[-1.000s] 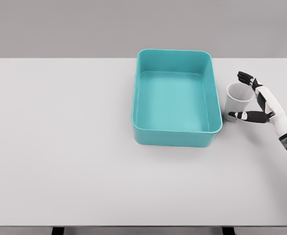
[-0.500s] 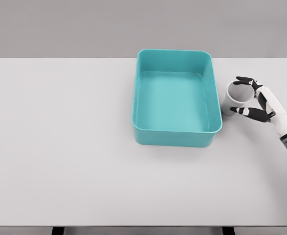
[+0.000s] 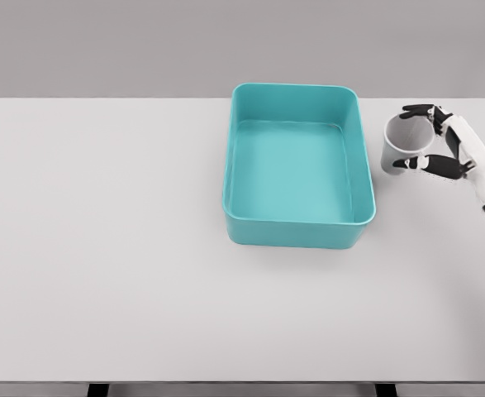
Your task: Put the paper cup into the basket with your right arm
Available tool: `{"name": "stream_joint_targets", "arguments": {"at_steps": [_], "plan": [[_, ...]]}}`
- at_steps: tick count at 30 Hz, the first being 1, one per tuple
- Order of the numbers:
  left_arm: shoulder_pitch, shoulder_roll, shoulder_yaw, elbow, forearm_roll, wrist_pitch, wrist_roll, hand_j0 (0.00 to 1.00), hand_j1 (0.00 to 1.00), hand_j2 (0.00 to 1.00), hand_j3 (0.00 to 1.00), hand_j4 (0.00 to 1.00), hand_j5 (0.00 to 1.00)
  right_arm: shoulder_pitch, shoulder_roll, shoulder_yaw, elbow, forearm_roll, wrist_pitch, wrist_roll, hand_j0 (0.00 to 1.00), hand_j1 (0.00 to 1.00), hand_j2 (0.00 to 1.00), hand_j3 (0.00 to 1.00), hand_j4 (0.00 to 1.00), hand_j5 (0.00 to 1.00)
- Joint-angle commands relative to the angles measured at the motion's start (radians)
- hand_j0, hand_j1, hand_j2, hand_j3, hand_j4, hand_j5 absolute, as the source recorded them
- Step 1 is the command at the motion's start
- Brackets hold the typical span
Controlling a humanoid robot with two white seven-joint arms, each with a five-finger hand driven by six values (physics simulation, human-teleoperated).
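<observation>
white table (image 3: 102,248); right robot hand (image 3: 440,149) grips paper cup (image 3: 403,145) beside basket (image 3: 296,236) rim

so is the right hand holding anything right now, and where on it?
Yes: the right hand is closed on the white paper cup, fingers over the far rim and thumb against the near side wall, to the right of the teal basket.

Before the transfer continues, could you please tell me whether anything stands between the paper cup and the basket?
Only the basket's own right wall lies between them. The right hand grips the paper cup just right of that wall, so the cup must clear the rim. Nothing else visible stands between them on the table.
</observation>
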Motion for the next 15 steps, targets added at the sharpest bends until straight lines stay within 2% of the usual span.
{"name": "stream_joint_targets", "arguments": {"at_steps": [1, 6, 15], "plan": [[0.0, 0.0, 0.0, -0.001, 0.0, -0.001, 0.001, 1.0, 1.0, 1.0, 1.0, 1.0, 1.0, -0.002, -0.012, -0.001, -0.001, 0.002, 0.0, -0.001, 0.58, 0.58, 0.58, 0.58, 0.58, 0.58], [0.0, 0.0, 0.0, 0.001, 0.0, 0.001, -0.001, 1.0, 1.0, 1.0, 1.0, 1.0, 1.0, -0.048, -0.009, 0.004, -0.01, 0.007, 0.0, -0.001, 0.58, 0.58, 0.58, 0.58, 0.58, 0.58], [0.0, 0.0, 0.0, 0.001, 0.0, 0.001, -0.001, 1.0, 1.0, 1.0, 1.0, 1.0, 1.0, -0.155, 0.036, 0.036, -0.013, 0.092, 0.0, -0.002, 0.58, 0.58, 0.58, 0.58, 0.58, 0.58]]}}
